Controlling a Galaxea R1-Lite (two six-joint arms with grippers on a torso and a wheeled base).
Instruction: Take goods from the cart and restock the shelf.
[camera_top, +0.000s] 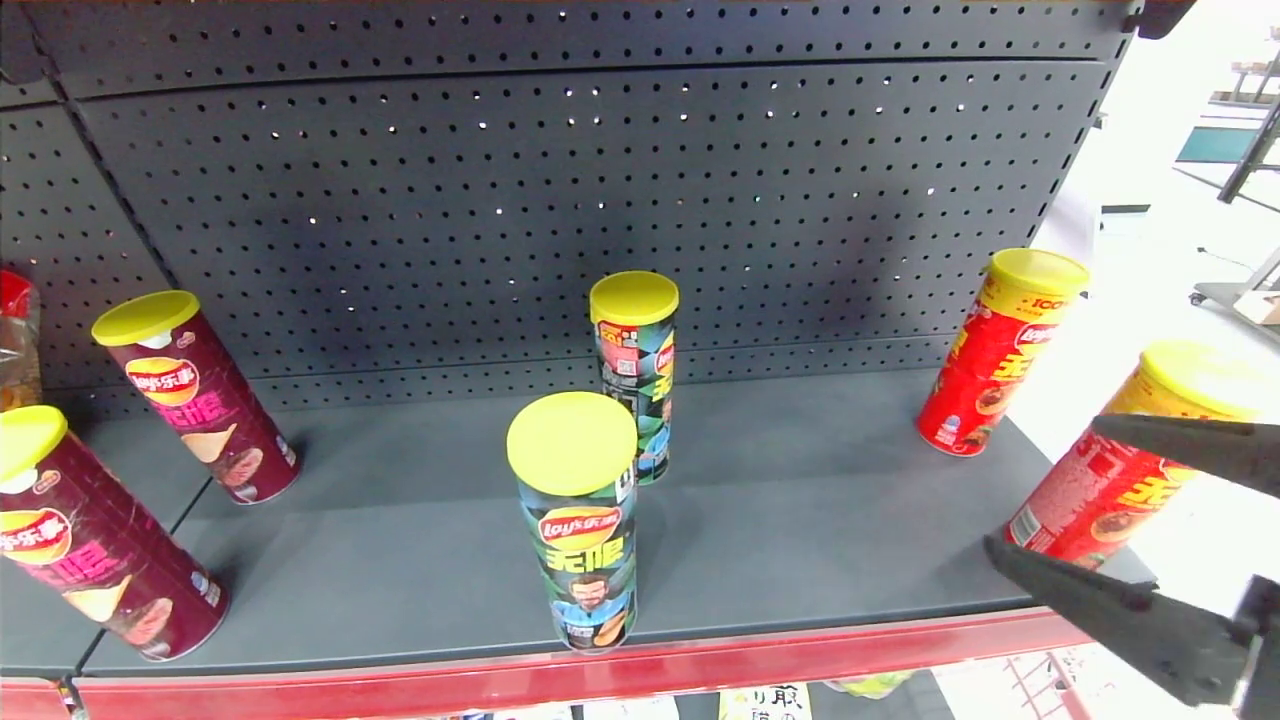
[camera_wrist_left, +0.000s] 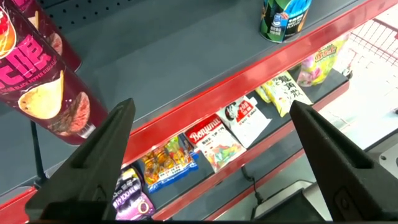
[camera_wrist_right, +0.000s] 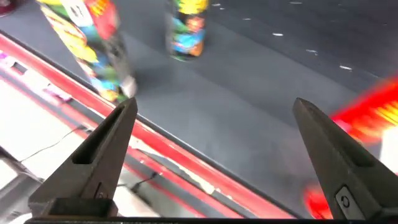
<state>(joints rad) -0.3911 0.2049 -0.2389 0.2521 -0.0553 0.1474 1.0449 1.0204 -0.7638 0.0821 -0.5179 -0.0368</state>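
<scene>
Right gripper (camera_top: 1043, 485): jaws are spread wide, nothing gripped. The front red can (camera_top: 1120, 470) is seen upright at the right front corner of the shelf (camera_top: 800, 520); whether it stands between the fingers or just behind them cannot be told. A second red can (camera_top: 1000, 350) is placed behind it. Two green cans (camera_top: 580, 520) are lined mid-shelf and two maroon cans (camera_top: 195, 395) at the left. Left gripper (camera_wrist_left: 211, 107) is likewise spread and empty, beside the front maroon can (camera_wrist_left: 43, 81), near the red lip (camera_wrist_left: 249, 78).

Risk, as judged: the corner can could be clipped by a finger and toppled off the open end.
</scene>
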